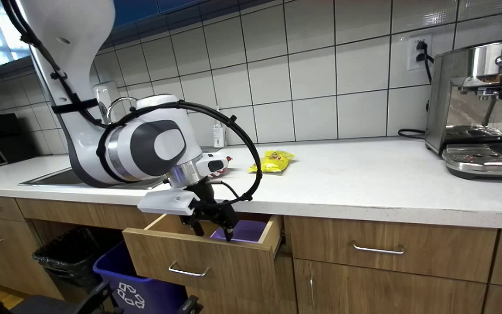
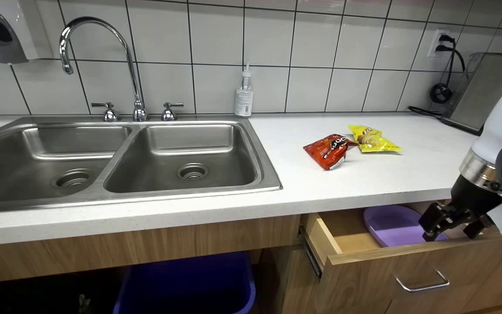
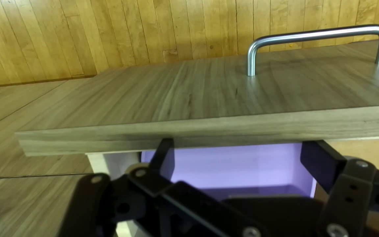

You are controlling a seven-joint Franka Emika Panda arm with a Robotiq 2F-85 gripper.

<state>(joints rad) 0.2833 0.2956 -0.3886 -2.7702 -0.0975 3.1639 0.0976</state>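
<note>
- I have the hand (image 3: 237, 146) spread wide, its black, blocky fingers (image 3: 321, 161) well apart with nothing gripped between them.
- My fingertips sit near the inner edge of the front panel of the drawer (image 1: 233, 266); whether they touch it, I cannot tell.
- The drawer stands open beneath the worktop (image 1: 364, 183), its flat front streaked with brown wood grain, its side walls paler and smoother.
- On that front I see the handle (image 3: 317, 35), a round, bright metal bar bent at both ends.
- Inside the drawer, below the hand, lies the tray (image 2: 390, 224): purple, smooth like plastic, shallow, with rounded corners.
- The worktop is white, faintly speckled along its front edge, and carries two crinkled, shiny packets side by side, the red bag (image 2: 327, 150) and the yellow bag (image 2: 373, 139).
- In an exterior view, I also see the sink (image 2: 264, 161), grey steel with two rounded basins.
</note>
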